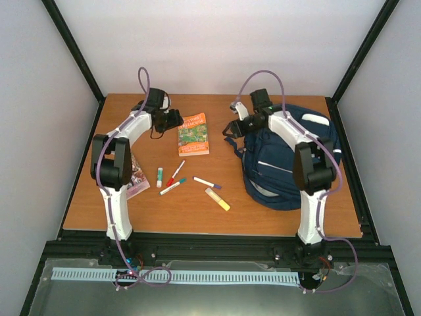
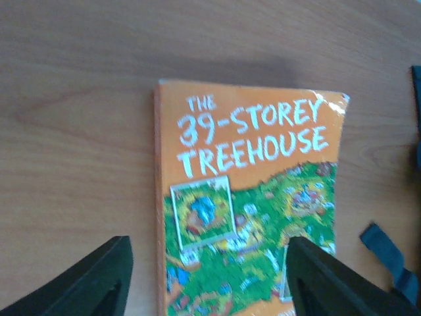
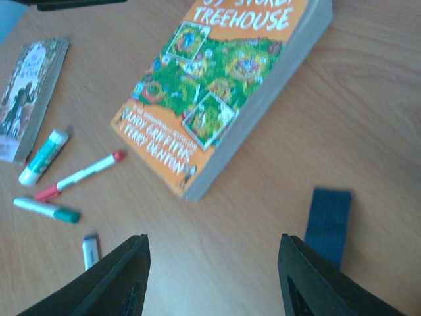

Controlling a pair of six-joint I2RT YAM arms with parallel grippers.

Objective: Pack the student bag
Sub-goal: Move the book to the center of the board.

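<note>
The student bag (image 1: 289, 161), a navy-blue backpack with white stripes, lies on the right of the table, and one dark strap (image 3: 327, 224) trails out to its left. My right gripper (image 1: 231, 125) hovers beside the bag's left edge, open (image 3: 214, 263) over bare wood, the strap just right of its right finger. An orange paperback (image 1: 194, 133) lies flat at the back centre. My left gripper (image 1: 172, 118) is open (image 2: 209, 263) above that paperback (image 2: 247, 197), its fingers straddling the cover's left edge and holding nothing.
A second, darker book (image 1: 137, 174) lies partly under the left arm. In the middle are a glue stick (image 1: 159, 176), red marker (image 1: 175, 173), green marker (image 1: 172, 186), purple-capped marker (image 1: 207, 183) and yellow highlighter (image 1: 218, 199). White walls enclose the table.
</note>
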